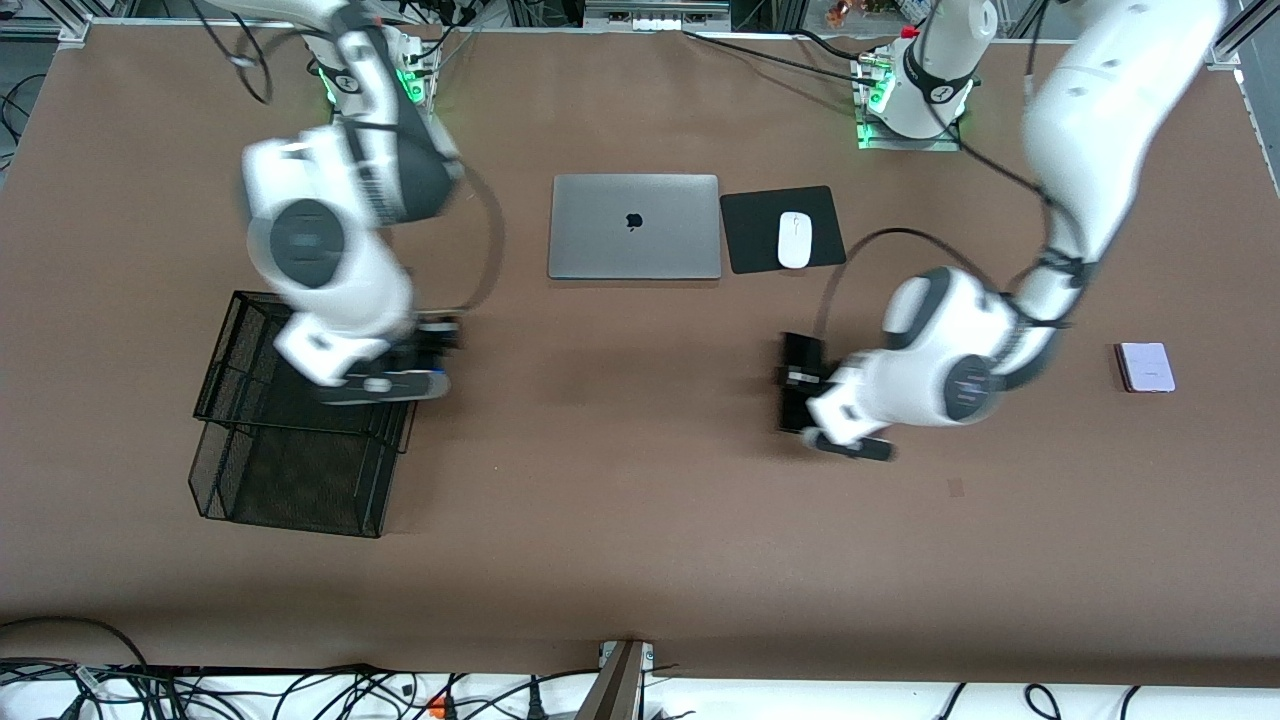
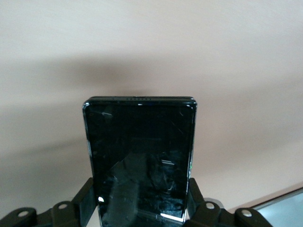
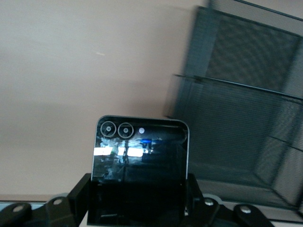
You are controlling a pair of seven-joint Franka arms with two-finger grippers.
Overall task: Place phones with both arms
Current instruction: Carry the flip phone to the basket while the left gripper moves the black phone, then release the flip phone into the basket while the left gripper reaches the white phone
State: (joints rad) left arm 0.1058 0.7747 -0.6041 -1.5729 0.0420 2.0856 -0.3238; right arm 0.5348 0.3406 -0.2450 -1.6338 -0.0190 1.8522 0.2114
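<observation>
My left gripper (image 1: 803, 388) is shut on the long slim black phone (image 1: 800, 352), holding it above the bare table near the middle; in the left wrist view the phone (image 2: 139, 142) stands between my fingers (image 2: 86, 201). My right gripper (image 1: 438, 342) is shut on the small squarish black phone (image 3: 139, 158), which has two camera rings, and holds it over the edge of the black mesh basket (image 1: 290, 480). The pale lavender-white phone (image 1: 1146, 367) lies flat on the table toward the left arm's end.
A shut silver laptop (image 1: 634, 226) lies between the arm bases. Beside it a white mouse (image 1: 795, 240) sits on a black pad (image 1: 750, 230). The mesh basket also shows in the right wrist view (image 3: 246, 118).
</observation>
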